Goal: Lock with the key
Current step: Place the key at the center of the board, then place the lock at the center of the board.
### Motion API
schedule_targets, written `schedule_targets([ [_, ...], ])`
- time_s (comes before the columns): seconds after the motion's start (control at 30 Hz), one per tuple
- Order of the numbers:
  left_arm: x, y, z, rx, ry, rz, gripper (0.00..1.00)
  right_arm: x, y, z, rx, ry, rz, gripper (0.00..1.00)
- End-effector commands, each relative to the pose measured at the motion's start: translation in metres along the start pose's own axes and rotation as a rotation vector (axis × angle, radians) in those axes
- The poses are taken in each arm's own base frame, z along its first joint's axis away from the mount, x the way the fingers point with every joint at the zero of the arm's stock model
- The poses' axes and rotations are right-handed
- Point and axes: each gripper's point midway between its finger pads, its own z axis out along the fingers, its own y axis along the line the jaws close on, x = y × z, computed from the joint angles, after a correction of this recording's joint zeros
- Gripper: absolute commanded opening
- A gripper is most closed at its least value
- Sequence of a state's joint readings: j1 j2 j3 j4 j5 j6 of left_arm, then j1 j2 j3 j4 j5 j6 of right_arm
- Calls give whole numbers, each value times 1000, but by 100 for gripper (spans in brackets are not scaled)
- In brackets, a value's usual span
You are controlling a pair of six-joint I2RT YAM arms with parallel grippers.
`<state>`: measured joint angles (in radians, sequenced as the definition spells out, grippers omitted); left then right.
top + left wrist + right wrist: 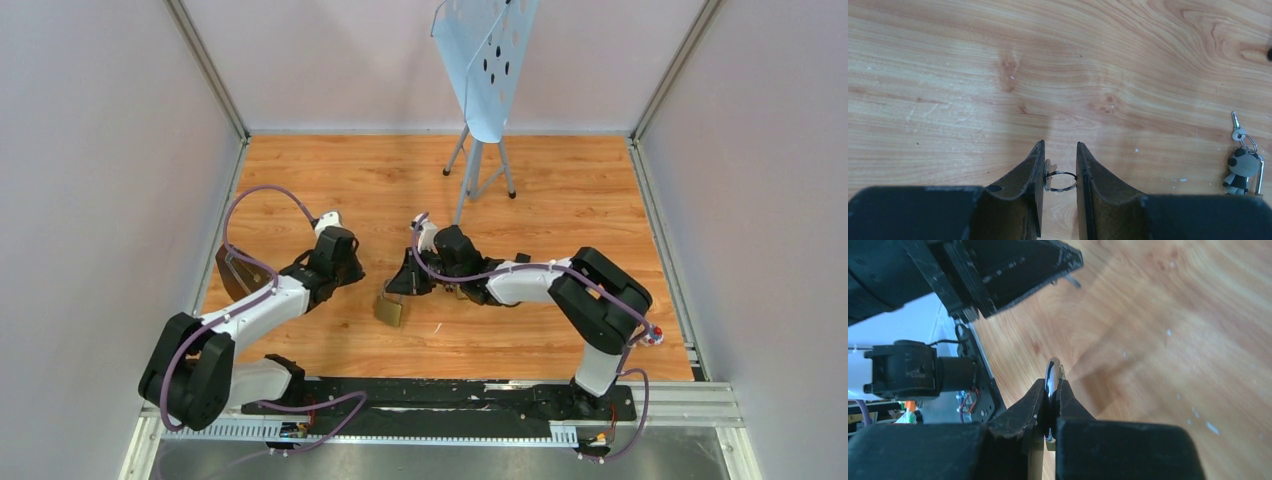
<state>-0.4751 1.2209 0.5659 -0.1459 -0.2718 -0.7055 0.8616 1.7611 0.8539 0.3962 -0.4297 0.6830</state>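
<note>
My left gripper (355, 272) (1060, 172) is slightly open around the key (1048, 175). The key's flat silver head rests against the left finger, and its thin wire ring (1064, 181) spans the gap to the other finger. The key's tip (1073, 281) pokes out of that gripper in the right wrist view. My right gripper (402, 284) (1053, 385) is shut on the silver shackle (1053, 374) of the brass padlock (390, 311). The padlock's body sits just below and between the two grippers. The grippers are close together, facing each other.
A key bunch with a dark panda fob (1240, 170) and a small key (1235, 122) lies on the wood floor to the right of my left gripper. A pale blue perforated stand (485, 60) on tripod legs stands at the back. A dark object (235, 272) is at the left wall. Grey walls enclose the table.
</note>
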Motion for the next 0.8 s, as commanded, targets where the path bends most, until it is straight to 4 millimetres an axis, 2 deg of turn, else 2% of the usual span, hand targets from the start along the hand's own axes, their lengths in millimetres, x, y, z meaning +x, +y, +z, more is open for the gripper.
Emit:
schedule_targets([
  [0.0,-21,-5,-2,28,-51,-58,34,-56,53,9,-212,-169,-55,0],
  [0.1,-14,-2,-3,45,-31,-65,47,-53,33,22,-210,-161,-21,0],
  [0.2,-8,-3,-7,61,2,-54,67,-50,12,32,-216,-156,2,0],
  [0.27,-8,-1,-11,52,7,-57,76,-45,-2,39,-193,-146,12,0],
  [0.43,-23,8,-30,19,-55,-81,86,-39,-20,51,-152,-137,23,2],
  [0.5,-32,10,-41,12,-80,-83,89,-40,-25,55,-125,-133,27,14],
  [0.57,-39,11,-54,8,-94,-74,97,-41,-32,58,-84,-133,19,34],
  [0.63,-40,17,-70,-8,-80,-53,99,-44,-43,59,-7,-149,11,49],
  [0.67,-49,14,-79,3,-96,-46,100,-46,-49,58,28,-156,1,54],
  [0.7,-47,18,-87,-7,-89,-40,100,-48,-54,57,67,-163,-13,59],
  [0.73,-57,16,-98,2,-119,-53,100,-52,-59,55,108,-169,-19,64],
  [0.77,-52,23,-104,-28,-94,-82,100,-55,-65,52,153,-176,-34,67],
])
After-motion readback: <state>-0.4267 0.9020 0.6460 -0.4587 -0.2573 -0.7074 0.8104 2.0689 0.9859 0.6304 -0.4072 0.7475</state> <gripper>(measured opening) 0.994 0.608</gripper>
